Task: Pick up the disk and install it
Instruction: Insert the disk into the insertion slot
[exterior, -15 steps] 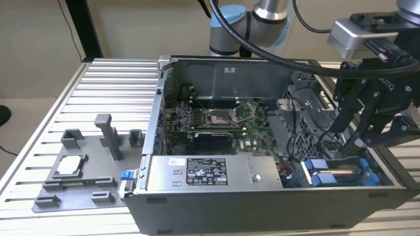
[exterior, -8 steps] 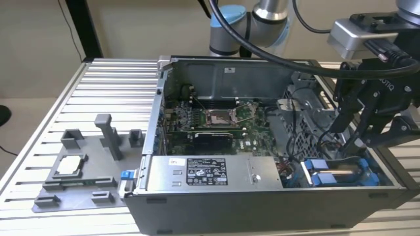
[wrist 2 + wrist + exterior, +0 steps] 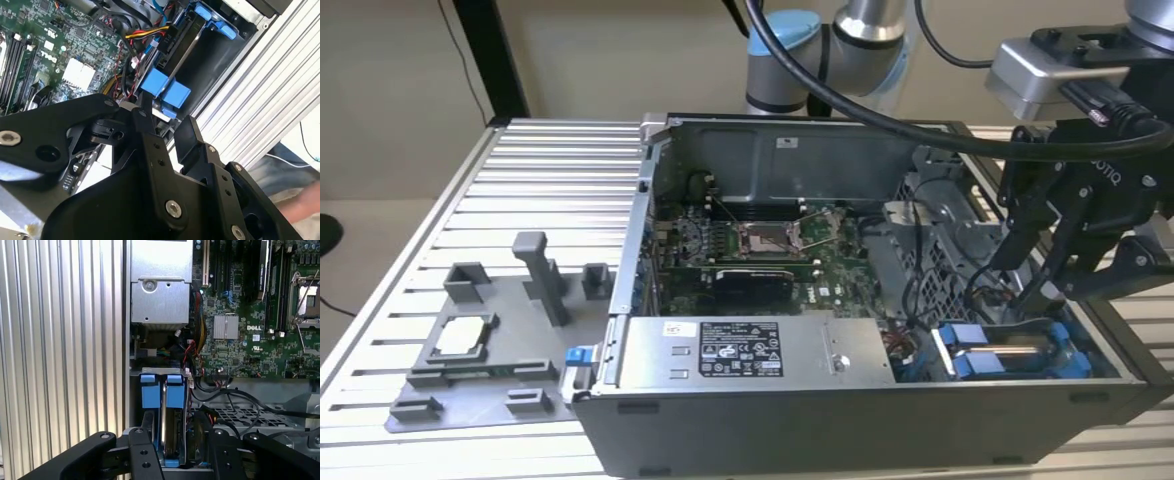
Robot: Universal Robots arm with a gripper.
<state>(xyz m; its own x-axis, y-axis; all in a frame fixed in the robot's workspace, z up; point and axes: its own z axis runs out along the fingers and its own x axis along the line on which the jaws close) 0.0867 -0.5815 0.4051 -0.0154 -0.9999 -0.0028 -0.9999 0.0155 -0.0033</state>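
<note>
Silver arm [image 3: 869,22] with blue joint caps [image 3: 786,30], thick black cable [image 3: 897,126], black screw-studded pincer [image 3: 176,413].

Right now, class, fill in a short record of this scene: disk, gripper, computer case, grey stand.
disk: in the corner bay of the computer case, blue rails showing
gripper: open, fingers either side of the disk
computer case: side off, circuit board exposed
grey stand: on the table at the exterior view's left, holding a small square chip

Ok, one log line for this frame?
disk: in corner bay of computer case | gripper: low over disk | grip: none | install: not confirmed
</note>
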